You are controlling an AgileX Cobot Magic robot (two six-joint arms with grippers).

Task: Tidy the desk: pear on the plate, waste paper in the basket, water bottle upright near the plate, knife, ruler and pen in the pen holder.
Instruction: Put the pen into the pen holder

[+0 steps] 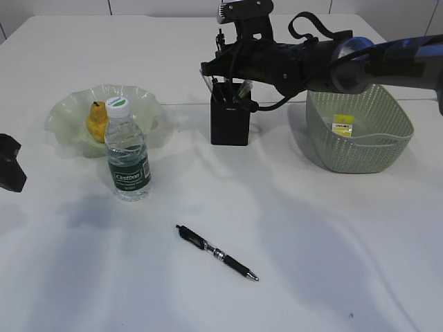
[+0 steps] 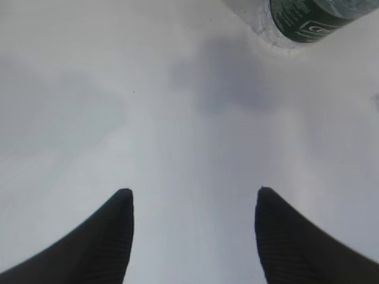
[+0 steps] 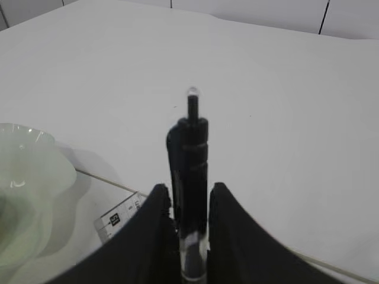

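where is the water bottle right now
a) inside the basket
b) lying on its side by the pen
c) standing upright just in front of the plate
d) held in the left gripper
c: the water bottle stands upright with its cap on top, just in front of the plate that holds the pear, with no gripper on it.

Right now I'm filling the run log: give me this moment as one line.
right fingers: around pen above pen holder | left fingers: open, empty | second pen: on table | bottle: upright
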